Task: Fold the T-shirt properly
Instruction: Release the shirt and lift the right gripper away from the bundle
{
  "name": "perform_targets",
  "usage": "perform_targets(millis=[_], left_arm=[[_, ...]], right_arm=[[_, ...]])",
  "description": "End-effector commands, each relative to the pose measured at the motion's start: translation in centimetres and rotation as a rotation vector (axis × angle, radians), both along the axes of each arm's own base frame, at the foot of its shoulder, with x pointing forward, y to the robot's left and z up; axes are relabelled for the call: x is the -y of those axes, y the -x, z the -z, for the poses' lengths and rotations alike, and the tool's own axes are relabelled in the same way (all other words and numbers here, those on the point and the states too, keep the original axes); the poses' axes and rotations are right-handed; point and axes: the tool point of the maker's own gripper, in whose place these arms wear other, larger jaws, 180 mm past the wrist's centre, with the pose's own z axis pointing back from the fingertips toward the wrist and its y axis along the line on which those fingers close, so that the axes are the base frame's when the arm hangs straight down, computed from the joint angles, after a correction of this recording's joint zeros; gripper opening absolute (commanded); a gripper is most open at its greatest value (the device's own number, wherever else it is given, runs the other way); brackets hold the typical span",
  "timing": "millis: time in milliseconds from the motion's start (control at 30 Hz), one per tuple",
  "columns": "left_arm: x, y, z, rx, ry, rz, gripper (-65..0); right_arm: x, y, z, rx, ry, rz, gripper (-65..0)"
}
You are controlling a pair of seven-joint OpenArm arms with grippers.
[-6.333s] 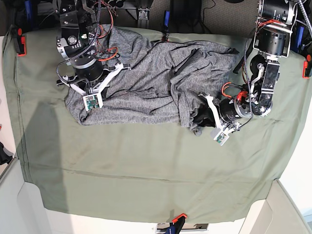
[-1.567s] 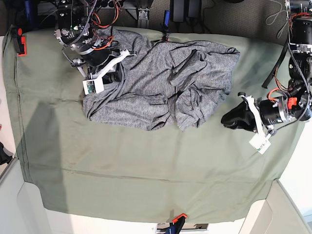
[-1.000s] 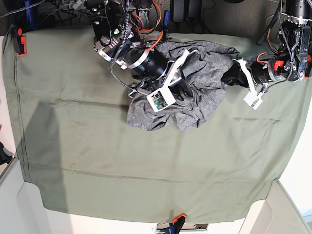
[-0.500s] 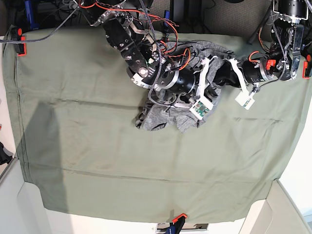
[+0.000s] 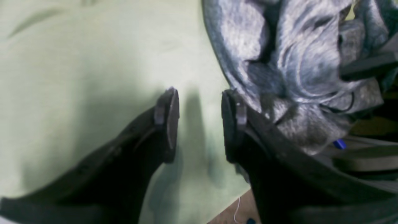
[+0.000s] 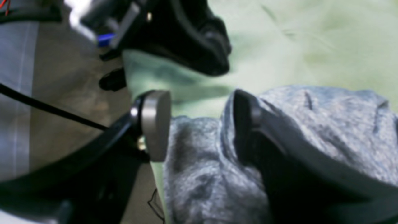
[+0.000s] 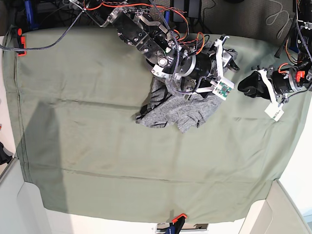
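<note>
Left wrist view, jaws: the left gripper (image 5: 197,124) has its jaws parted, with only bare green cloth (image 5: 77,77) showing in the gap.
Left wrist view, T-shirt: the T-shirt (image 5: 295,71) is bunched to the right of the jaws; its edge lies against the outer side of the right-hand jaw, none of it between them.
Right wrist view, jaws: the right gripper (image 6: 199,124) stands released, jaws apart.
Right wrist view, T-shirt: grey knit (image 6: 311,130) is heaped under and behind the jaws; a fold rises into the gap and passes behind the right-hand jaw. The view is blurred, so contact with the pads cannot be told.
Base view, T-shirt: it lies crumpled (image 7: 185,109) on the green cloth (image 7: 97,146) covering the tabletop, toward the far edge, right of centre.
Base view, arms: the right gripper (image 7: 225,61) is over the heap's upper right part; the left gripper (image 7: 247,89) sits apart from it, further right.
</note>
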Motion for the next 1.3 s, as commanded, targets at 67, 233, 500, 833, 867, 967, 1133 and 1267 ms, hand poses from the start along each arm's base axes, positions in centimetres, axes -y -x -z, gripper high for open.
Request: perform_targets(millis=[67, 233, 500, 833, 867, 967, 1133, 1267], left_arm=[[-0.6, -1.0, -1.6, 0.052, -0.004, -0.002, -39.4], [-0.6, -1.0, -1.6, 0.053, -0.003, -0.002, -39.4], [-0.7, -1.0, -1.6, 0.052, -0.005, -0.002, -39.4], [-0.7, -1.1, -1.7, 0.058, -0.004, -0.004, -39.4], [-0.7, -1.1, -1.7, 0.058, -0.004, -0.004, -39.4], [-0.6, -1.2, -1.7, 0.063, -0.001, -0.006, -39.4], [-0.5, -1.7, -2.3, 0.099, 0.015, -0.017, -39.4], [-0.7, -2.2, -2.6, 0.113, 0.004, -0.016, -39.4]], right_arm=[[-0.9, -0.8, -3.3, 0.073, -0.075, 0.0, -33.3], [0.9, -3.4, -7.2, 0.191, -0.103, 0.134, -33.3], [7.2, -7.6, -6.1, 0.139, 0.025, 0.374, -33.3], [14.2, -9.0, -1.8, -0.002, 0.039, 0.615, -65.0], [14.6, -9.1, -1.6, -0.008, 0.04, 0.63, -65.0], [15.1, -9.0, -1.1, -0.021, 0.038, 0.644, -65.0], [13.3, -7.8, 0.2, -0.092, 0.011, 0.558, -65.0], [10.8, -5.7, 2.0, -0.174, -0.004, 0.446, -65.0]])
